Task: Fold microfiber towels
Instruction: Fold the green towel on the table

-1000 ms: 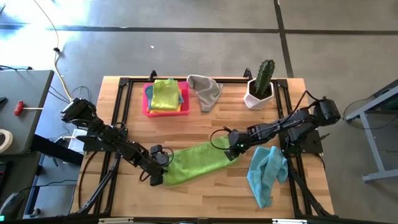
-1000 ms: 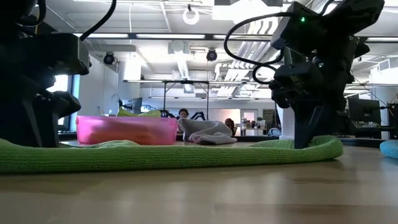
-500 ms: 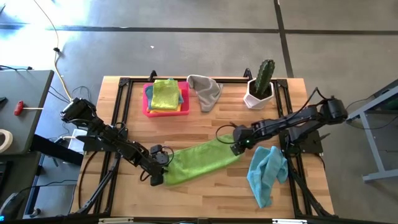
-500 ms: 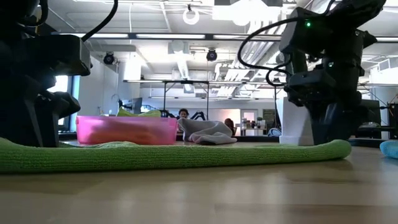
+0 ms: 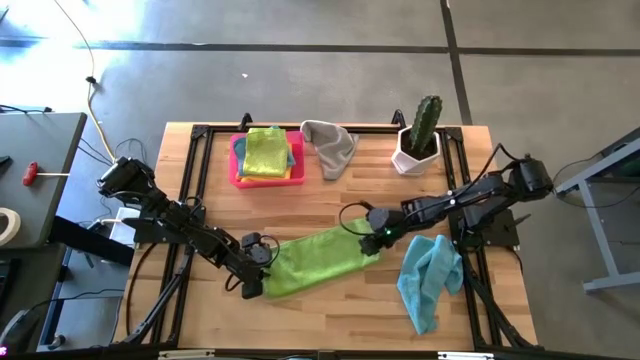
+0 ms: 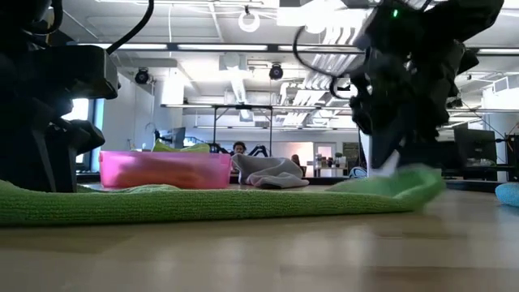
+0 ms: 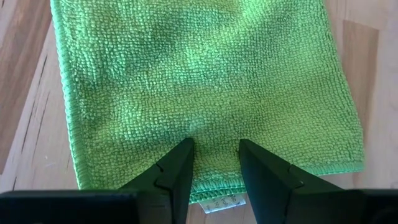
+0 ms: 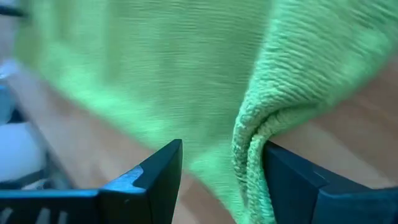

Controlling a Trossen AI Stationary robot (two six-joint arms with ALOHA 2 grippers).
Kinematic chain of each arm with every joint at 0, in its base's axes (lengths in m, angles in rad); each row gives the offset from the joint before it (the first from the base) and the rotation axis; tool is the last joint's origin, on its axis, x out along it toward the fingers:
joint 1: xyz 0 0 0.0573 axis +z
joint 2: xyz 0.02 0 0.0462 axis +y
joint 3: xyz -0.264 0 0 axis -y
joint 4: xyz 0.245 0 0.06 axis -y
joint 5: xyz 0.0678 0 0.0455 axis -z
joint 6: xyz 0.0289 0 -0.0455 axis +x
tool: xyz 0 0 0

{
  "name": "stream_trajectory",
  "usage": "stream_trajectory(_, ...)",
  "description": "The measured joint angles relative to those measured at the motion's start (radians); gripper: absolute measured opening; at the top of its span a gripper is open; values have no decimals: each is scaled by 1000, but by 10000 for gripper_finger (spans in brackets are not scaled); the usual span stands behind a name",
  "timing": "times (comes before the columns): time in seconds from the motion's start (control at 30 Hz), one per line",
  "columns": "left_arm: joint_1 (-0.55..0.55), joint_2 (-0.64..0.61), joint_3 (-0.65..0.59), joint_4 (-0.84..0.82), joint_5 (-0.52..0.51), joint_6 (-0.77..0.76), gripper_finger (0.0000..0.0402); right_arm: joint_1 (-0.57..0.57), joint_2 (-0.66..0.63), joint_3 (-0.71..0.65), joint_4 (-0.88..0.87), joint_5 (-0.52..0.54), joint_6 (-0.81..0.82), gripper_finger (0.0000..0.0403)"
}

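A green towel [image 5: 320, 260] is lying stretched out long on the table, one end bunching up. A grey towel [image 5: 330, 146] and a blue towel [image 5: 428, 276] are lying crumpled. Folded yellow-green towels [image 5: 266, 152] are sitting stacked.

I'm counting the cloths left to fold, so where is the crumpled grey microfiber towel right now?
In the high view the crumpled grey microfiber towel lies at the table's far edge, between the pink rectangular plastic tray on its left and the potted cactus on its right.

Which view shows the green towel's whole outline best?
The high view: the green towel lies stretched between both grippers, all edges visible. The low view shows only a flat strip; the left wrist view shows one end, the right wrist view a bunched corner.
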Motion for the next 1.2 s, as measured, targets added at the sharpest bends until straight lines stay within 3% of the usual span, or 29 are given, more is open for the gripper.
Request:
stream_trajectory(0.23,0,0,0,3,0,4,124,-2,46,-2,41,23,-49,162)
stream_trajectory(0.57,0,0,1,2,1,0,124,-3,73,0,-6,41,-77,10)
stream_trajectory(1.0,-2,5,117,-16,94,58,124,-2,41,7,-148,61,-133,2)
stream_trajectory(1.2,-2,3,145,-15,98,60,124,-2,24,120,-539,173,-203,1)
